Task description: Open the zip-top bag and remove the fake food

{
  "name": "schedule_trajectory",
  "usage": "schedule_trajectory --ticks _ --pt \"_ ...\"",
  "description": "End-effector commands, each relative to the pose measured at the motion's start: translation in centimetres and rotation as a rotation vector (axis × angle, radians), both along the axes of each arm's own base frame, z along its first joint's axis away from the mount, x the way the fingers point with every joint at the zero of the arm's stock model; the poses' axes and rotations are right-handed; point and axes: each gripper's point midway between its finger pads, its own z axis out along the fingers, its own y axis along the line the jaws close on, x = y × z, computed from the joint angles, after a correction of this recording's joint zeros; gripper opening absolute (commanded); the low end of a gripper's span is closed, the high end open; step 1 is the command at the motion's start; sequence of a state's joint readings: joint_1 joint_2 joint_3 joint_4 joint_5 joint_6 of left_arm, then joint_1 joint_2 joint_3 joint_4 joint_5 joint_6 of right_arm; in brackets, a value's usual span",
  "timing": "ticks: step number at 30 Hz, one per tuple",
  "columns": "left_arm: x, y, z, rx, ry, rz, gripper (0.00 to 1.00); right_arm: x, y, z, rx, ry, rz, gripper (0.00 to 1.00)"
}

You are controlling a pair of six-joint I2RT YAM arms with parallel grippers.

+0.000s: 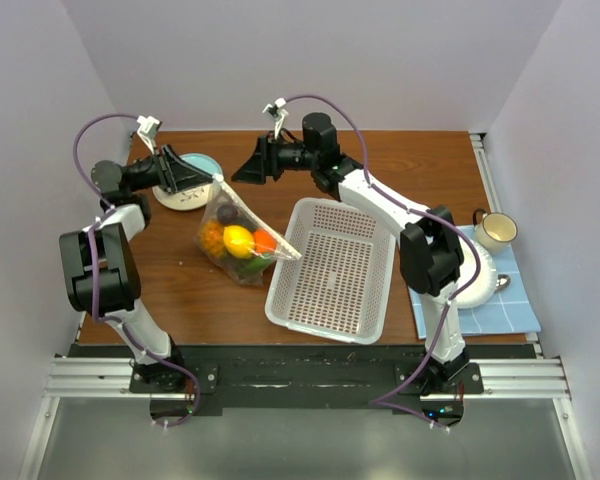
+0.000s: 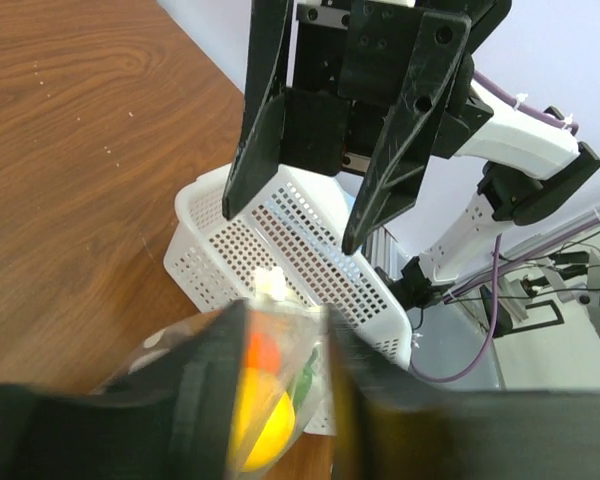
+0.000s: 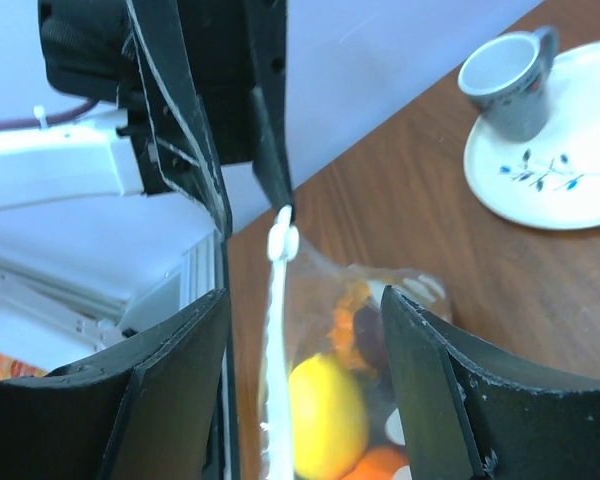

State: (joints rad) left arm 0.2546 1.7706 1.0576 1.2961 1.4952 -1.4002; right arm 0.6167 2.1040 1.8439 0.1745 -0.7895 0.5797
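Note:
The zip-top bag (image 1: 242,235) hangs tilted between the arms, one top corner raised and its bottom on the table beside the basket. Inside show a yellow lemon (image 1: 238,240), an orange (image 1: 265,241) and a dark piece (image 1: 226,214). My left gripper (image 1: 202,180) is partly open at the bag's raised corner. In the left wrist view its fingers (image 2: 180,400) stand apart, with the bag (image 2: 280,335) showing between them. My right gripper (image 1: 242,168) is open. In the right wrist view it (image 3: 302,300) straddles the white zip strip (image 3: 277,340) without touching it; the lemon (image 3: 325,415) lies below.
A white perforated basket (image 1: 375,300) stands right of the bag. A white plate (image 1: 185,200) and a teal bowl (image 1: 205,163) sit under the left gripper. A mug (image 1: 496,230), a white dish (image 1: 477,275) and a blue cloth (image 1: 500,310) are at the right edge.

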Motion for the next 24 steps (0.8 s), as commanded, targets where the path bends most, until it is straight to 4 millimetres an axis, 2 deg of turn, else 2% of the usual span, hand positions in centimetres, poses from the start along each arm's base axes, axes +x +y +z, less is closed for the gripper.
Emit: schedule_trajectory --ticks 1,3,8,19,21,22,24 --pt "-3.3 0.3 -2.2 0.297 -0.493 -0.133 0.53 -2.0 -0.8 4.0 0.057 -0.07 0.046 0.67" --pt "-3.3 0.3 -3.1 0.289 -0.472 -0.136 0.64 -1.5 -0.7 3.8 0.047 -0.074 0.033 0.67" --pt "-2.7 0.4 -5.2 0.276 -0.452 -0.144 0.66 -1.0 -0.3 2.9 0.036 -0.047 0.028 0.66" --pt "-2.5 -1.0 -7.2 0.251 -0.426 -0.192 0.6 0.8 0.7 0.1 0.004 0.005 0.006 0.64" --pt "-2.5 -1.3 -7.3 0.249 -0.429 -0.202 0.54 1.4 0.2 -0.7 -0.04 -0.007 -0.035 0.63" --pt "-2.5 -1.3 -7.3 0.25 -0.433 -0.203 0.52 1.6 -0.2 -0.3 -0.056 -0.028 -0.06 0.63" --pt "-2.6 -1.3 -7.3 0.253 -0.436 -0.204 0.47 3.0 -1.5 -1.1 -0.109 -0.059 -0.141 0.66"
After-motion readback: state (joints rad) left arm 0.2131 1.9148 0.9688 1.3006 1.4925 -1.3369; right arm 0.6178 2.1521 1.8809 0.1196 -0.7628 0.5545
